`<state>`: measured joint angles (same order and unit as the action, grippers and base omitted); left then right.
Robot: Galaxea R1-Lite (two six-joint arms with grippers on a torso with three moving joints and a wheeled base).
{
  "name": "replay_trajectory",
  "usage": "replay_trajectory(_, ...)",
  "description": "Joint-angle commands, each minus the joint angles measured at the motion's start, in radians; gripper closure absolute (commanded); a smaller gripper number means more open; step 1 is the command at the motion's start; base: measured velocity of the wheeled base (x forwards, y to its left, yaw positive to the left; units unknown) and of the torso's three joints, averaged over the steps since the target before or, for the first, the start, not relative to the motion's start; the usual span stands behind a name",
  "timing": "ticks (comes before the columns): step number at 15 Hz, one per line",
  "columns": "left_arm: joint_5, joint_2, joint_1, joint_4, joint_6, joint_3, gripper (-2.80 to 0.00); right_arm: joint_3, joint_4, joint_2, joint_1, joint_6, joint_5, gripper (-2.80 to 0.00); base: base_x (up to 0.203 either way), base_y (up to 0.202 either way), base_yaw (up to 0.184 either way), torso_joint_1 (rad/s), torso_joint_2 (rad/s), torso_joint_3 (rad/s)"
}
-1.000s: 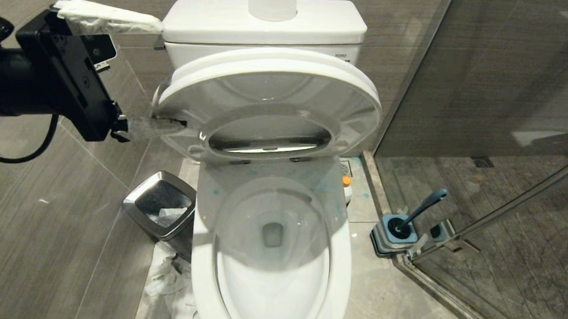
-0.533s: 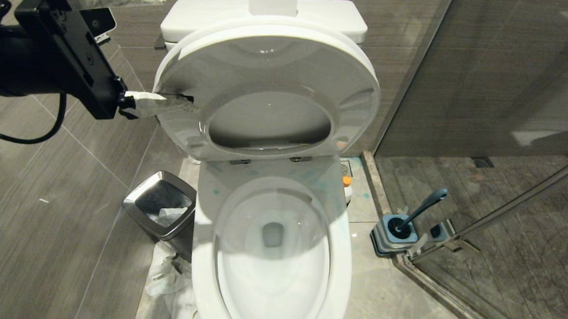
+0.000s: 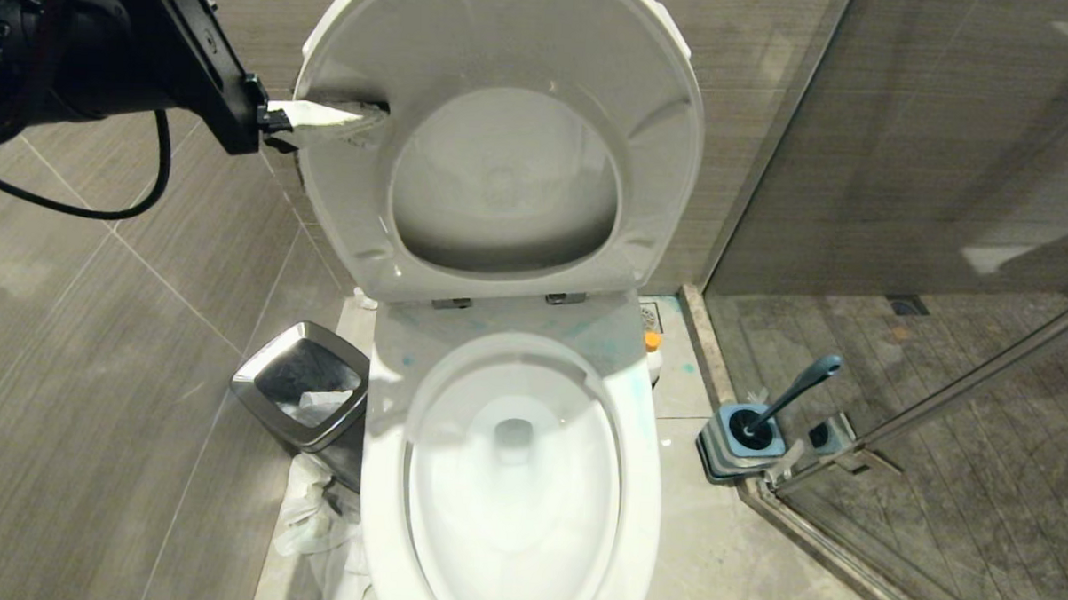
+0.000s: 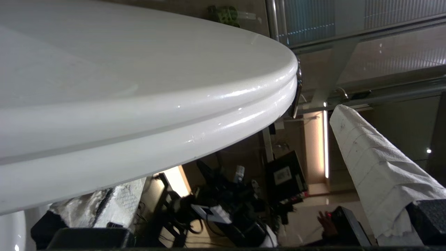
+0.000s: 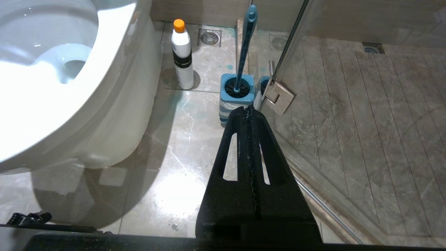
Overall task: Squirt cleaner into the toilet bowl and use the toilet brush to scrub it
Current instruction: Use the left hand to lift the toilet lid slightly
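Toilet bowl (image 3: 510,477) sits uncovered below me, faint turquoise cleaner (image 3: 599,333) smeared on its back rim, and the seat and lid (image 3: 504,139) are tipped up near vertical. My left pincer (image 3: 327,120) is spread wide (its 2 fingers wrapped in white paper), 1 finger (image 3: 323,118) pressed under the seat's edge. My right pincer (image 5: 249,111) is clenched empty, parked low near the toilet brush (image 3: 793,389), which stands in its holder (image 3: 742,440) by the glass door (image 3: 944,261). Risk: if I pull away before the lid rests back, it could slam down.
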<state>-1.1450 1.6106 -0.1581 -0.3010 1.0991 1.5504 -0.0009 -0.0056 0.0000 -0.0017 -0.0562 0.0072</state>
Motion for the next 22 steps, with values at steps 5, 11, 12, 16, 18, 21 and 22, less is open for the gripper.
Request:
replay_trajectory(5, 0.110, 0.079, -0.026, -0.090, -0.052, 0.100, -2.80, 0.001, -0.001, 0.002, 0.000, -0.001, 0.000, 0.00, 0.000, 0.000, 0.000, 0.000, 0.00, 0.000)
replay_trajectory(11, 0.289, 0.173, -0.024, -0.083, -0.264, 0.180, -2.80, -0.001, -0.001, 0.002, 0.000, -0.001, 0.001, 0.00, 0.000, 0.000, 0.000, 0.000, 0.00, 0.000)
replay_trajectory(12, 0.336, 0.191, -0.026, -0.083, -0.267, 0.213, -2.80, 0.001, -0.001, 0.002, 0.000, -0.001, 0.000, 0.00, 0.000, 0.000, 0.000, 0.000, 0.00, 0.000)
replay_trajectory(16, 0.433, 0.241, -0.026, -0.085, -0.269, 0.292, -2.80, 0.001, -0.001, 0.002, 0.002, -0.001, 0.000, 0.00, 0.000, 0.000, 0.000, 0.000, 0.00, 0.000)
replay_trajectory(18, 0.480, 0.250, -0.027, -0.085, -0.310, 0.295, -2.80, -0.001, -0.001, 0.002, 0.000, -0.001, 0.002, 0.00, 0.000, 0.000, 0.000, 0.000, 0.00, 0.000)
replay_trajectory(21, 0.567, 0.252, -0.056, -0.083, -0.360, 0.291, -2.80, -0.001, -0.001, 0.002, 0.000, -0.001, 0.000, 0.00, 0.000, 0.000, 0.000, 0.000, 0.00, 0.000)
replay_trajectory(22, 0.587, 0.245, -0.066, -0.083, -0.361, 0.290, -2.80, 0.001, -0.001, 0.002, 0.000, -0.001, 0.000, 0.00, 0.000, 0.000, 0.000, 0.000, 0.00, 0.000)
